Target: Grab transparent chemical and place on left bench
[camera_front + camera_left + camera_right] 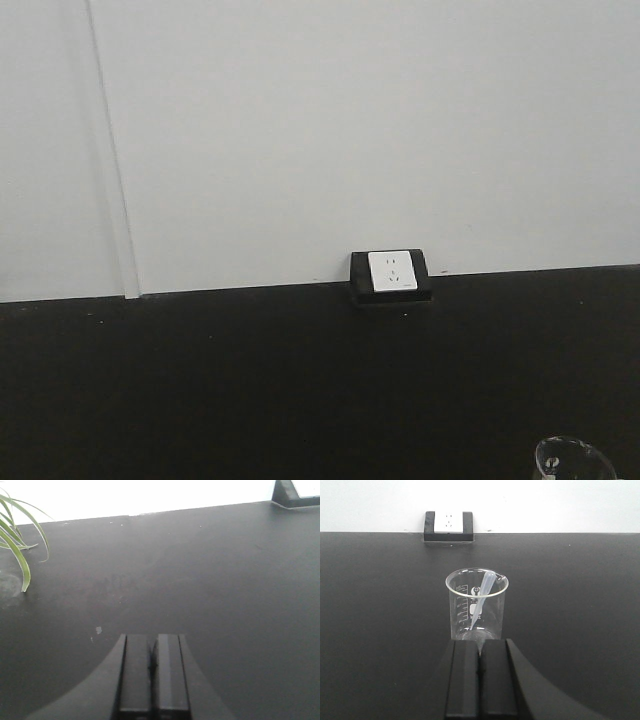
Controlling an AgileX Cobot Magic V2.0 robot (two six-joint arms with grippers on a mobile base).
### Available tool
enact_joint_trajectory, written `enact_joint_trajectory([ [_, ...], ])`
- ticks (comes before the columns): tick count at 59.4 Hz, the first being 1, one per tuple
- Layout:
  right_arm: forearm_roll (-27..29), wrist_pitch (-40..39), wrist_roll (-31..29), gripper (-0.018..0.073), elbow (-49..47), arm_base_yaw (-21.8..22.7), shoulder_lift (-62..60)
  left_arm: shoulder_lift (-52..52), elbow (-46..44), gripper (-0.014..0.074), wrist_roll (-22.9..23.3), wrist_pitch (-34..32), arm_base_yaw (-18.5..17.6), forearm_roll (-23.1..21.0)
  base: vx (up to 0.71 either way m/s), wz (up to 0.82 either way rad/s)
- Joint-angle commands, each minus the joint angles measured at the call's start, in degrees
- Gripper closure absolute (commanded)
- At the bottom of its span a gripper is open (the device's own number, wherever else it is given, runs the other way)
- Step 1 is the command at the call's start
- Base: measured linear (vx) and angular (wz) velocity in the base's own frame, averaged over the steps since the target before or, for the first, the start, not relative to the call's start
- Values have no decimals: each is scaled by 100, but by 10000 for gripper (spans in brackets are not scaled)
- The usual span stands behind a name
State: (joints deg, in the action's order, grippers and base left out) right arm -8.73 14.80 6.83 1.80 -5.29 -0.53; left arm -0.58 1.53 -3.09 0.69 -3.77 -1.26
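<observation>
The transparent chemical is a clear dropper pipette (481, 596). It leans inside a clear glass beaker (476, 607) with its bulb end up against the rim. The beaker stands on a black worktop with a wall socket. Its rim also shows at the bottom right of the front view (572, 458). My right gripper (479, 652) is shut and empty, just in front of the beaker's base. My left gripper (151, 647) is shut and empty above bare black worktop. The left bench with the sink is out of view.
A white wall socket in a black housing (391, 274) sits at the back edge of the worktop, also seen in the right wrist view (448, 526). Green plant leaves (17, 550) hang at the left of the left wrist view. A white wall (350, 130) stands behind.
</observation>
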Motion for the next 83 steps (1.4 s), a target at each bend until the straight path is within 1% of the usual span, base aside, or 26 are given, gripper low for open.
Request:
enact_joint_trajectory([
  [1, -20, -502, -38, 566, 28, 29, -68, -110, 93, 600, 45, -449, -10, -4, 0, 0],
  [53, -20, -569, -38, 566, 28, 29, -68, -110, 93, 600, 45, -449, -10, -4, 0, 0],
  [57, -8, -737, -21, 566, 28, 29, -68, -110, 93, 600, 45, -449, -10, -4, 0, 0],
  [61, 24, -1113, 90, 566, 28, 29, -68, -110, 93, 600, 45, -449, -10, -4, 0, 0],
  [66, 35, -1931, 96, 566, 28, 29, -68, -110, 93, 600, 45, -449, -10, -4, 0, 0],
  [70, 130, -2329, 108, 564, -8, 29, -68, -110, 93, 600, 45, -449, -10, -4, 0, 0],
  [73, 143, -2318, 100, 563, -125, 29, -21, -110, 93, 600, 45, -449, -10, -4, 0, 0],
  [83, -8, -1842, -115, 560, -757, 29, 557, -110, 93, 600, 45, -449, -10, -4, 0, 0],
])
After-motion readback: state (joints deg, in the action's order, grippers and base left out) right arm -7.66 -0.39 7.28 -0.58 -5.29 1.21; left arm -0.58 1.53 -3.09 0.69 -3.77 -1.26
